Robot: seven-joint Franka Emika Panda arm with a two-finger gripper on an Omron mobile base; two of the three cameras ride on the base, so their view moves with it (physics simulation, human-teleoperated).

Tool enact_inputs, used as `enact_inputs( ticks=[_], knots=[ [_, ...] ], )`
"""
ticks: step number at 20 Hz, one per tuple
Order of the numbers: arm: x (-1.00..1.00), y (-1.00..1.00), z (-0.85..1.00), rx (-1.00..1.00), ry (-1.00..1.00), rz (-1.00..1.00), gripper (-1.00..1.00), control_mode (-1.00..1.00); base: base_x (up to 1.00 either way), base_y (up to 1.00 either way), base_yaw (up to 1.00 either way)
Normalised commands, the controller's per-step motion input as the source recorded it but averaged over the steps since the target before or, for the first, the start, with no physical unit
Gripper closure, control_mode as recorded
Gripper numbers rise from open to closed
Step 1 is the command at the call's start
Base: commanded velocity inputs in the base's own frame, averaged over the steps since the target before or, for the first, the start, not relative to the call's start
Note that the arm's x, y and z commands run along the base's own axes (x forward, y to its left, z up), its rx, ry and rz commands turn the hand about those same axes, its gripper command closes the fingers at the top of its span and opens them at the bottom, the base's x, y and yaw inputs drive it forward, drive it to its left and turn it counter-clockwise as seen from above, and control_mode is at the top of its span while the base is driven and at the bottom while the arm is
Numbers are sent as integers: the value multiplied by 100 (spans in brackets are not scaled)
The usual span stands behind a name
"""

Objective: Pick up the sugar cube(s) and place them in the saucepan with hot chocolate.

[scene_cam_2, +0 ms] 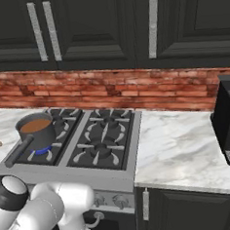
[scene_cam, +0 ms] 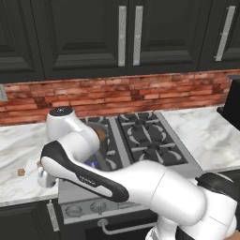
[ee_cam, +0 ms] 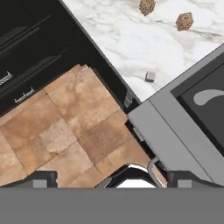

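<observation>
Arm folded low, pointing down; end effector (ee_cam: 112, 178) fingers apart above floor (ee_cam: 65, 127)

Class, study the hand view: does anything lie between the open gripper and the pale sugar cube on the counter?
Nothing visible does. The open gripper hangs over the floor; the pale sugar cube sits alone on bare marble counter near its edge.

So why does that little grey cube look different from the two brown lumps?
The grey cube is pale, smooth and square-edged; the brown lumps are speckled, rough and rounded. The grey cube looks smaller and lies nearer the stove; the brown lumps sit together farther off. All three rest on the marble counter.
</observation>
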Motion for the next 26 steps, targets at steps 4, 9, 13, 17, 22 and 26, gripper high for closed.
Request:
enact_inputs(
  ticks=[4, 9, 13, 17, 22, 26],
  knots=[
    [51, -10, -2, 0, 0, -14, -100, -100, 0, 0, 0],
    [31, 1, -30, 0, 0, -7, -100, -100, 0, 0, 0],
    [17, 6, -45, 0, 0, -3, -100, -100, 0, 0, 0],
    [13, 10, -37, 0, -3, 0, -100, -100, 0, 0, 0],
    [12, 12, -32, 0, -1, 0, -100, -100, 0, 0, 0],
    [12, 11, -32, 0, 0, 0, -100, -100, 0, 0, 0]
  ],
)
